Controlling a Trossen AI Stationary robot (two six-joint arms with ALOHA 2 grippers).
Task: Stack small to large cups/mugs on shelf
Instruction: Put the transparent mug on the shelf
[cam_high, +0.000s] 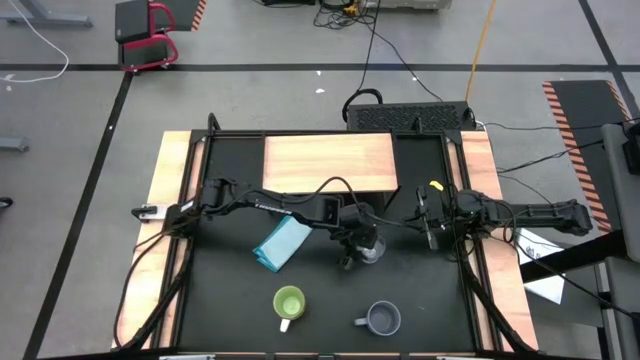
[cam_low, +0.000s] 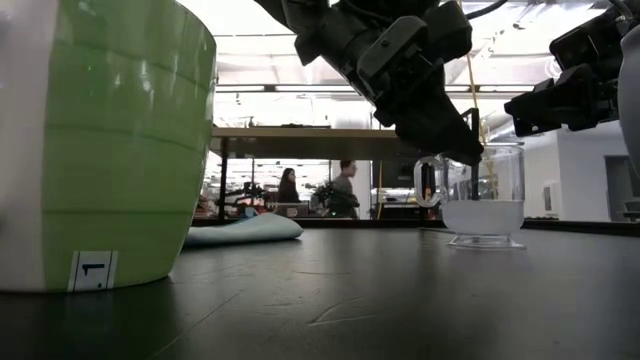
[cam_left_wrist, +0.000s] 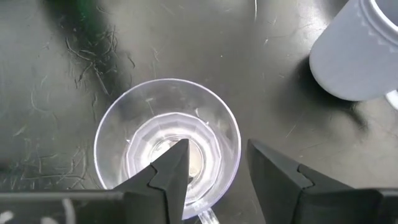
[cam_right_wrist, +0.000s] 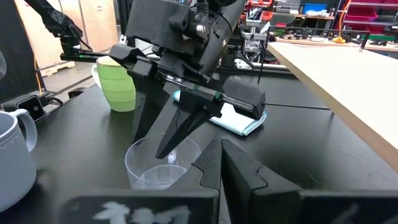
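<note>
At mid-table, the left gripper (cam_high: 362, 247) hangs directly above the glass cup (cam_high: 370, 250), its jaws spread and straddling the cup's rim: in the left wrist view one finger (cam_left_wrist: 171, 177) reaches down inside the cup (cam_left_wrist: 166, 142) and the other finger (cam_left_wrist: 273, 177) stands just outside the wall. Whether the pads press the glass cannot be told. The cup (cam_low: 483, 195) rests upright on the table (cam_low: 400, 290). Beyond the gripper lies the shelf (cam_high: 330, 163), bare; beside it, toward the left arm's base, a blue cloth (cam_high: 282, 241). On the near side of the gripper stand the green mug (cam_high: 288, 304) and the grey mug (cam_high: 381, 319), apart from each other. The right gripper (cam_high: 431, 232), fingers closed and empty, waits just beside the cup on its right.
</note>
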